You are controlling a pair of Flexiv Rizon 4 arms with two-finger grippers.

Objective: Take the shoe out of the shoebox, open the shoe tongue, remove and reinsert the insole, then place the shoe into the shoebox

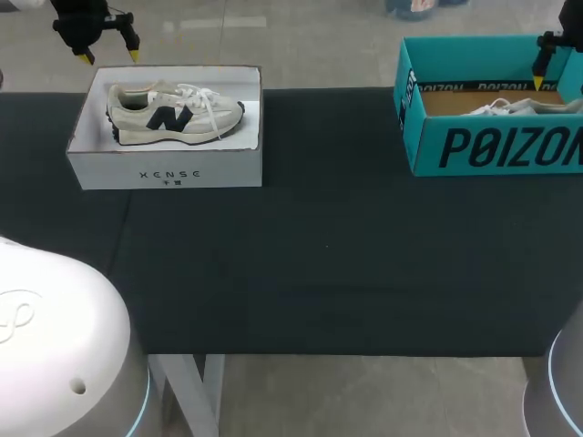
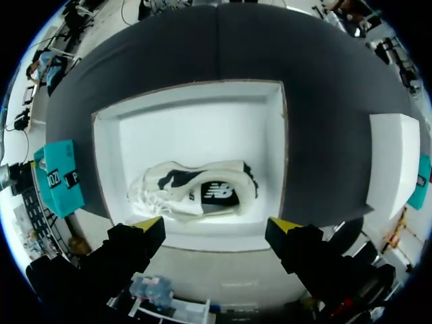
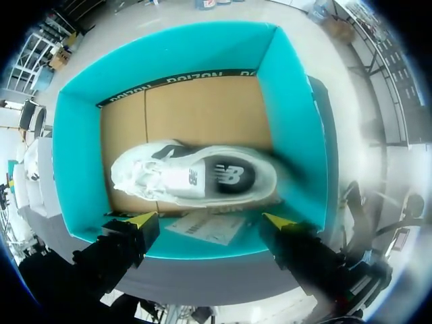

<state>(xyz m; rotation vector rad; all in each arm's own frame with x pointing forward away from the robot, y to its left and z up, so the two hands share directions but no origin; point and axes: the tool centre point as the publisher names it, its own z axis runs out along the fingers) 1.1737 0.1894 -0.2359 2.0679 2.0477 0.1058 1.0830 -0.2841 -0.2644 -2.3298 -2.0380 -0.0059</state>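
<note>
Head view: the left gripper hangs spread above the white shoebox (a shoe lies inside); the right gripper, spread too, hovers over the teal shoebox.

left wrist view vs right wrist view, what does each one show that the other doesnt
Only the left wrist view shows the open left tool and the inside of the white cardboard shoebox with its cream-and-navy sneaker. Only the right wrist view shows the open right tool and, inside the teal cardboard shoebox, a white sneaker and a paper sheet. Both show the teal box itself.
</note>
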